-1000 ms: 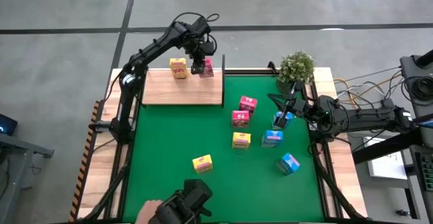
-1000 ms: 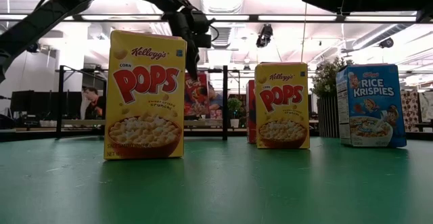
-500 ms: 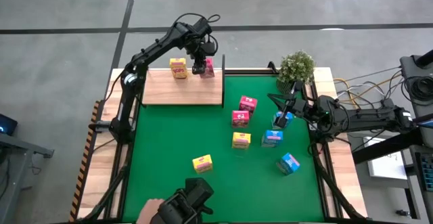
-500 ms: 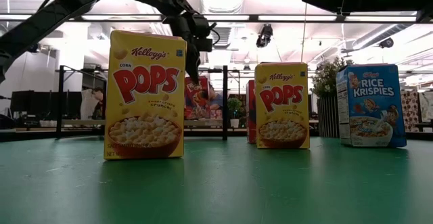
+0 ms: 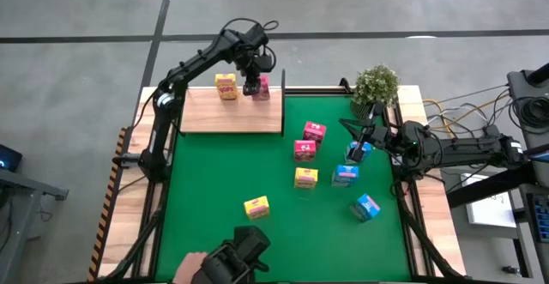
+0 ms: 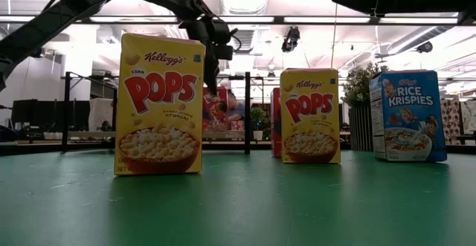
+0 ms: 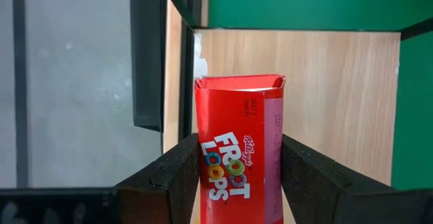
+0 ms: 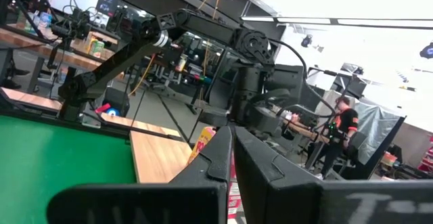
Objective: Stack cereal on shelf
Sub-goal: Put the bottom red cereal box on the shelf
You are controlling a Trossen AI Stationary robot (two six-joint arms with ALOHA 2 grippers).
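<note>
My left gripper (image 5: 252, 86) is at the far edge of the light-wood shelf (image 5: 232, 112), shut on a pink Froot Loops box (image 7: 240, 149), which also shows in the high view (image 5: 262, 87). A yellow box (image 5: 226, 86) stands on the shelf beside it. My right gripper (image 5: 367, 140) is shut and empty at the mat's right side, next to a blue box (image 5: 358, 152). Two pink boxes (image 5: 314, 130) (image 5: 304, 150), two yellow boxes (image 5: 306, 178) (image 5: 256, 207) and two more blue boxes (image 5: 346, 174) (image 5: 367, 207) stand on the green mat (image 5: 214, 181). My left gripper pinches the pink box between its two fingers (image 7: 177, 176), one on each of two opposite sides (image 7: 203, 170). The fingers come from above, pointing down at the shelf. The box stands upright in the low view (image 6: 214, 106). Whether its bottom rests on the board, I cannot tell.
A thin black post (image 5: 283, 99) stands at the shelf's right end, close to the held box. A potted plant (image 5: 375, 85) stands at the far right corner. A person's hand (image 5: 184, 271) and a dark device (image 5: 238, 258) are at the near edge.
</note>
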